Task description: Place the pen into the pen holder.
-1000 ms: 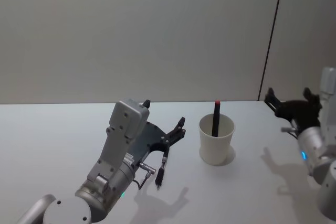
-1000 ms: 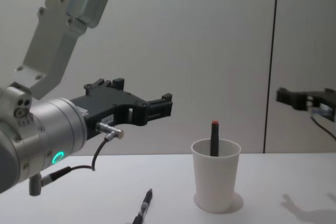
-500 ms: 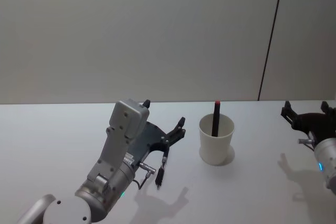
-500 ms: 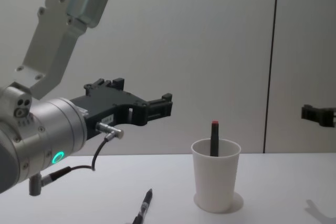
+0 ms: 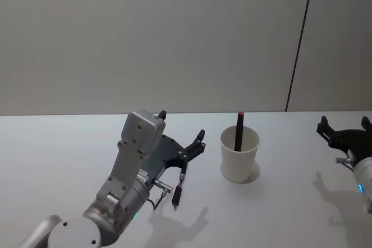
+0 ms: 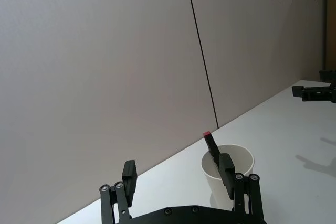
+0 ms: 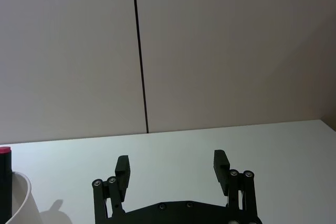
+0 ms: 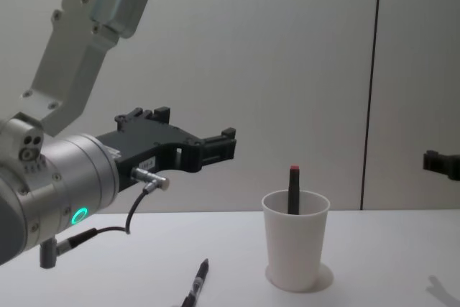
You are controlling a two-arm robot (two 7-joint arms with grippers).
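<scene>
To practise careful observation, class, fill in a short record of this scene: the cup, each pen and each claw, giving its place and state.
cup: white paper, upright on the table
pen in cup: black, standing inside, red tip above the rim
loose pen: dark, lying flat on the table to the cup's left, touched by nothing
left claw: open, empty, raised above the table near the loose pen
right claw: open, empty, off to the cup's right, apart from it

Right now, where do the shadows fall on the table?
Head view: the shadow of the left gripper, forked, lies on the table nearer the robot; the pen holder casts a small one at its base. Left wrist view: the right gripper throws a faint shadow on the table.
</scene>
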